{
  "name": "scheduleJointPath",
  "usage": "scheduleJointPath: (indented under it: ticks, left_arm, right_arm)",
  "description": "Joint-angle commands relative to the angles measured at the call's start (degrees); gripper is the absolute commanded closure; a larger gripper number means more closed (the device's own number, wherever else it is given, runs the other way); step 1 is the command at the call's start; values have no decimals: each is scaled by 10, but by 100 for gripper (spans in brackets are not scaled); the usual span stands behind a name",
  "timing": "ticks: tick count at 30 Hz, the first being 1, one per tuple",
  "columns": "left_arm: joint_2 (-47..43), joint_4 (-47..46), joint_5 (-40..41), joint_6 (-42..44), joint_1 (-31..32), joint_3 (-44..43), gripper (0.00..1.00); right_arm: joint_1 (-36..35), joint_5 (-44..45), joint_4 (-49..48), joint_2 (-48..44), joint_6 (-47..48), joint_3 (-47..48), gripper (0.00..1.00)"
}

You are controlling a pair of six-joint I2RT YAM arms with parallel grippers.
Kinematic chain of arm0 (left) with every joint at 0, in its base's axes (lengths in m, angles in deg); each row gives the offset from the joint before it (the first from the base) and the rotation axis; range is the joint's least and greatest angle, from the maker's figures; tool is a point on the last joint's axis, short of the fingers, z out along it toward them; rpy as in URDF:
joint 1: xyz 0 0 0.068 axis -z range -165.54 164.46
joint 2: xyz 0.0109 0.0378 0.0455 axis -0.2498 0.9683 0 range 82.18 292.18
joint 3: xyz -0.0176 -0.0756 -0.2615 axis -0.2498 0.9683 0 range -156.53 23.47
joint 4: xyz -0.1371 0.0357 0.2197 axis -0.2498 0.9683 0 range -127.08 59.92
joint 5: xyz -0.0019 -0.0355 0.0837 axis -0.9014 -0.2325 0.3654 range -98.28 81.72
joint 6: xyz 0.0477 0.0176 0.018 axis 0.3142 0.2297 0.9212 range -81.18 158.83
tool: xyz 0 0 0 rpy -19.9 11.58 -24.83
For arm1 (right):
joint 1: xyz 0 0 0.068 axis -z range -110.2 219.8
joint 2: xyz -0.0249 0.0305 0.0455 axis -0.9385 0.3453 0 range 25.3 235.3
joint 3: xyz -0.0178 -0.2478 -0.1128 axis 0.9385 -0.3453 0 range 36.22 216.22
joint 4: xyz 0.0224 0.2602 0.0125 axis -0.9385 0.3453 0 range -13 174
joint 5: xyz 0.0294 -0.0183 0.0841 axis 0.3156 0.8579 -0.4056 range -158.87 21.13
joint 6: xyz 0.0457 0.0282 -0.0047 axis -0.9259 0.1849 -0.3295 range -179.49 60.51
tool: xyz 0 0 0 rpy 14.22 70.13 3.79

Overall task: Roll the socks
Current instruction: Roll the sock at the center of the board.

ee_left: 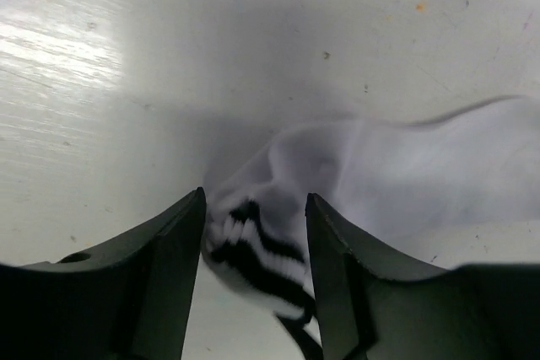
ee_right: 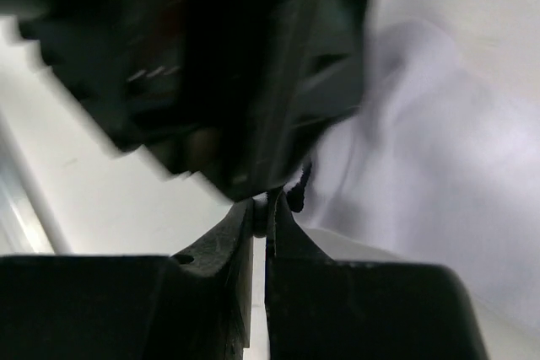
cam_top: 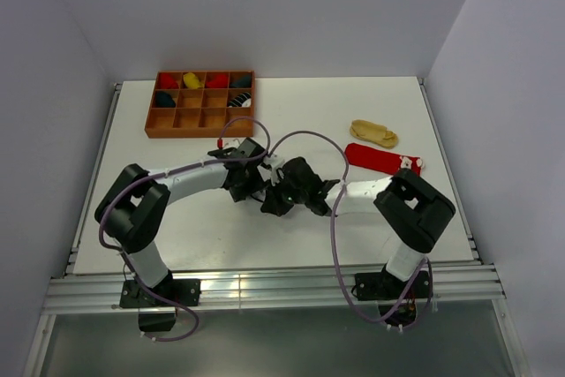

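In the left wrist view the white sock (ee_left: 396, 166) lies crumpled on the table. Its black-striped cuff (ee_left: 253, 246) sits between the fingers of my left gripper (ee_left: 255, 196), which is open with gaps on both sides. My right gripper (ee_right: 263, 204) is shut, pinching a thin bit of that sock's edge; the white fabric (ee_right: 439, 174) spreads to its right. From above, both grippers (cam_top: 252, 184) (cam_top: 275, 196) meet mid-table and hide the white sock. The tan sock (cam_top: 373, 133) and the red sock (cam_top: 382, 161) lie flat at the right.
A brown wooden compartment tray (cam_top: 200, 125) stands at the back left with several rolled socks in its far compartments. The left gripper's dark body (ee_right: 211, 65) fills the upper part of the right wrist view, very close. White walls enclose the table.
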Motion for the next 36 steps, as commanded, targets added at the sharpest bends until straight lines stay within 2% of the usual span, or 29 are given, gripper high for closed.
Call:
scheduleJointPath:
  ticks: [1, 8, 14, 23, 36]
  left_arm:
    - [-66, -9, 30, -32, -4, 18, 43]
    - [-143, -54, 57, -86, -11, 79, 35]
    - [-175, -78, 51, -92, -13, 117, 36]
    - [-186, -144, 1, -103, -9, 175, 37]
    - [-172, -215, 8, -90, 6, 199, 38]
  right_arm:
    - [46, -150, 4, 30, -90, 10, 100]
    - [117, -288, -105, 94, -211, -17, 100]
    - [131, -296, -91, 121, -239, -10, 100]
    - [147, -298, -106, 155, -293, -17, 100]
    - [160, -309, -112, 188, -319, -15, 100]
